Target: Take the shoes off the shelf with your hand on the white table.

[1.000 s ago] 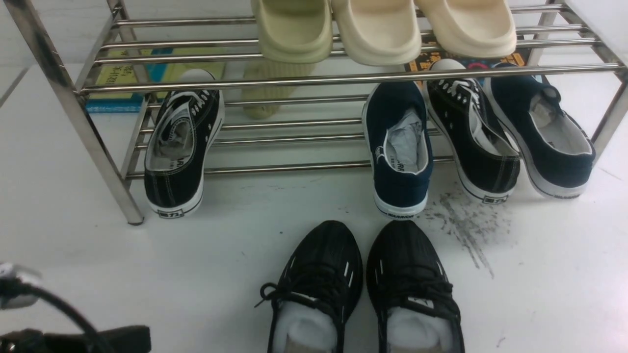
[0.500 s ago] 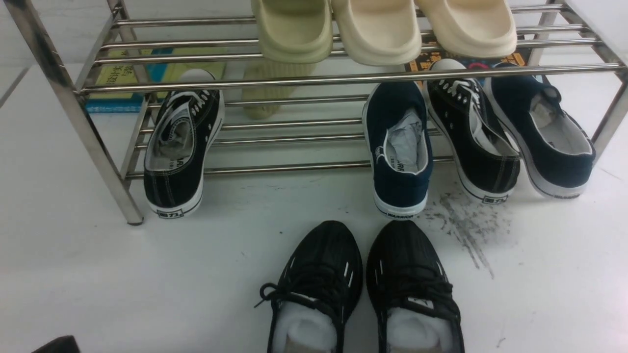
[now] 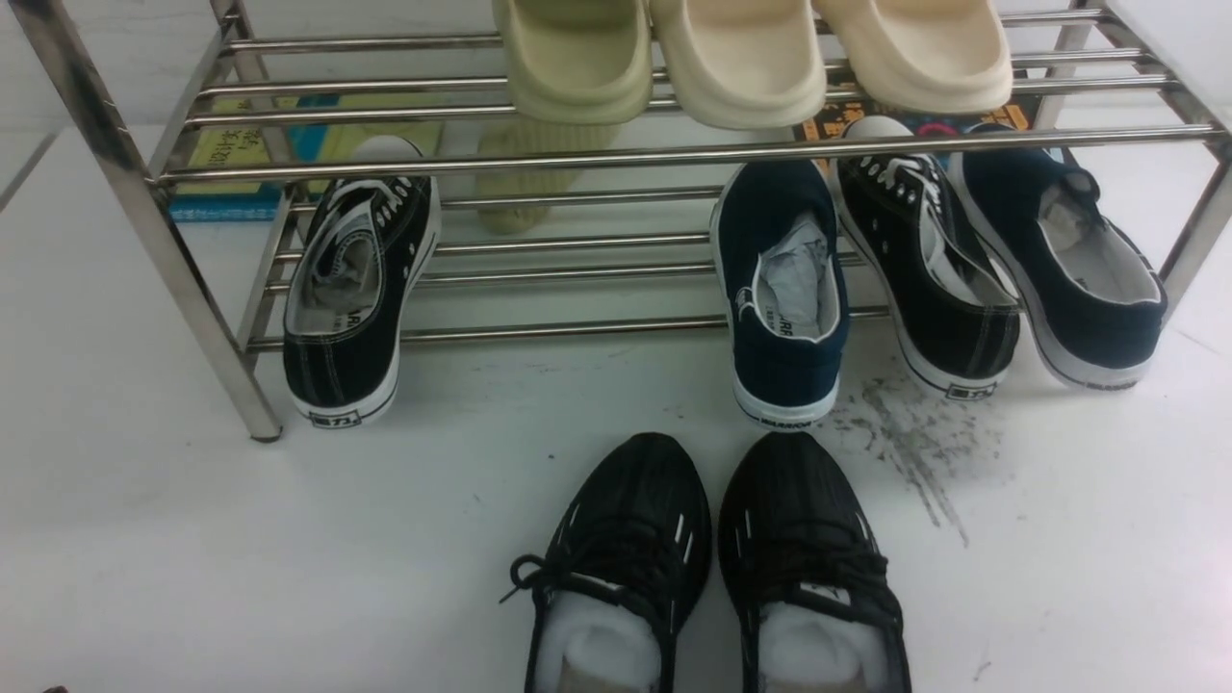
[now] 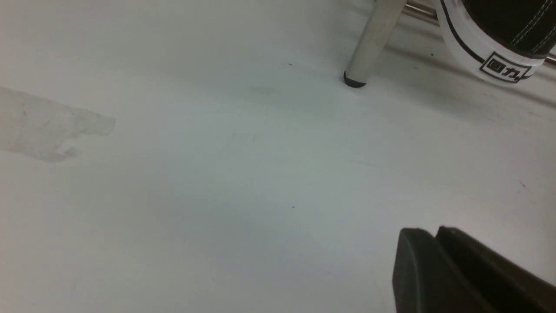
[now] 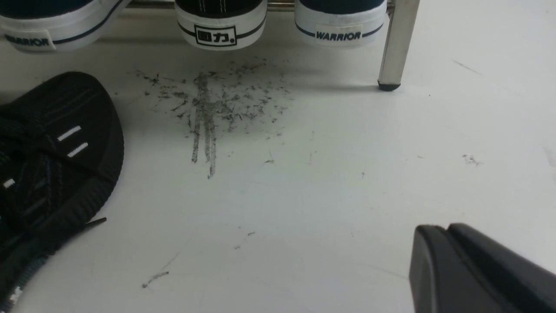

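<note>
Chrome two-tier shelf (image 3: pixel 144 221) is seen at the far side of the white table (image 3: pixel 192 539); black and navy canvas shoes remain on its lower tier. The pair of all-black knit sneakers (image 3: pixel 712 568) is set side by side on the table, near centre, toes toward the shelf. Left gripper (image 4: pixel 438 243) and right gripper (image 5: pixel 449 241) are seen closed together over bare table, nothing held.

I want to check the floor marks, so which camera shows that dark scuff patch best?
The right wrist view: the scuff patch fills the middle, streaks sharp. The front view shows it smaller, beside the navy shoe. The left wrist view misses it.
</note>
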